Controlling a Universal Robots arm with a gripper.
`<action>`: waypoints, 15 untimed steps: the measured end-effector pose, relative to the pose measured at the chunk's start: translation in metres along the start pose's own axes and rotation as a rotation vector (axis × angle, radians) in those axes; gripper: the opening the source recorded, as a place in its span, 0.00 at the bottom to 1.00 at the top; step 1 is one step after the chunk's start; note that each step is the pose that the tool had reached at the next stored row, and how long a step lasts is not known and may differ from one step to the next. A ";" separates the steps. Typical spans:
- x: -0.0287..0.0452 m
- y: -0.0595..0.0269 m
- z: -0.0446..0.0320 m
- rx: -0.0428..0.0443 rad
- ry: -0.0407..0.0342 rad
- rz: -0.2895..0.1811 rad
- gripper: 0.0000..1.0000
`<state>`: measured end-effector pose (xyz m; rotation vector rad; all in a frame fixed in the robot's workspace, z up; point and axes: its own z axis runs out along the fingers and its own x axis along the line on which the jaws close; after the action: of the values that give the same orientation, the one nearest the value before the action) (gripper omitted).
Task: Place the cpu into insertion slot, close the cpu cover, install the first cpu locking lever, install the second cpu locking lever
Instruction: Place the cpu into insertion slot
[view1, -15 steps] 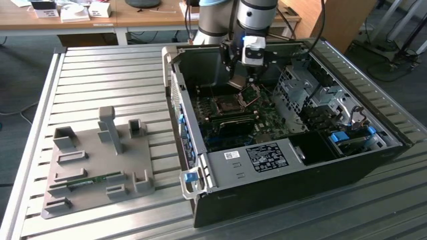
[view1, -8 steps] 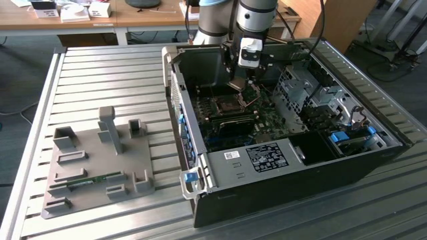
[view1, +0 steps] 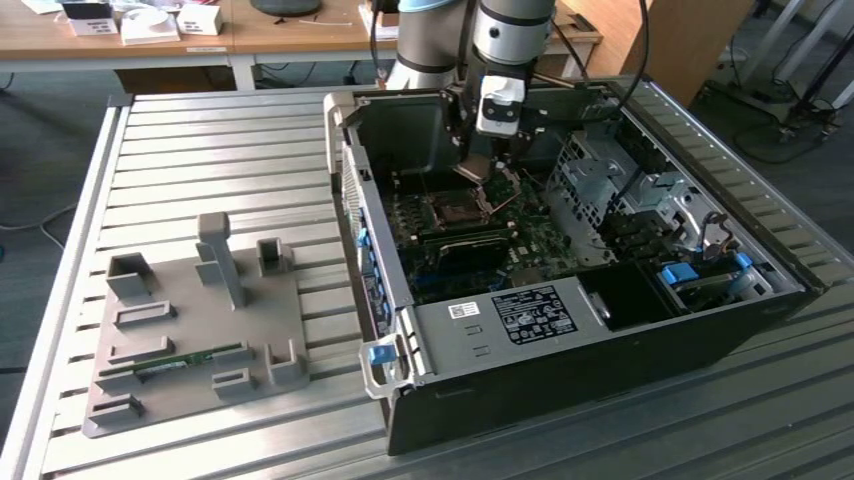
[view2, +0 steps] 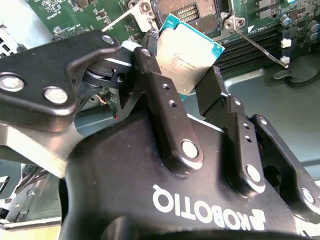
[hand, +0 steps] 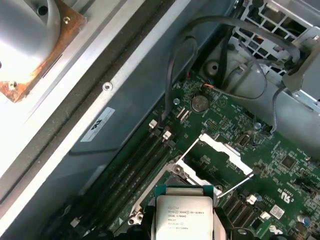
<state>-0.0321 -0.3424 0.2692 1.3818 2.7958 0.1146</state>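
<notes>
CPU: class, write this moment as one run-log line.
claw: shut on cpu | cpu: not yet in insertion slot | cpu cover: open

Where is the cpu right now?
In the second wrist view, the cpu is clamped in the gripper, not yet seated, with the open insertion slot just beyond it.

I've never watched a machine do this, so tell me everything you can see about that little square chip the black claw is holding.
The cpu is a small, flat square chip with a dull grey metal top carrying faint print. It sits on a thin teal-green board that shows as a border. The gripper clamps it on opposite edges between two black fingers. It hangs over the open insertion slot on the green motherboard, not yet seated.
</notes>
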 end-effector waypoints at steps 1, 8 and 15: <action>0.0000 0.0000 0.0000 0.0008 -0.0009 0.000 0.54; -0.0001 -0.0001 0.0017 0.0002 -0.0054 0.057 0.54; -0.0001 -0.0005 0.0067 -0.0014 -0.0152 0.184 0.54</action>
<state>-0.0320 -0.3424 0.2625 1.6294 2.6508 0.1083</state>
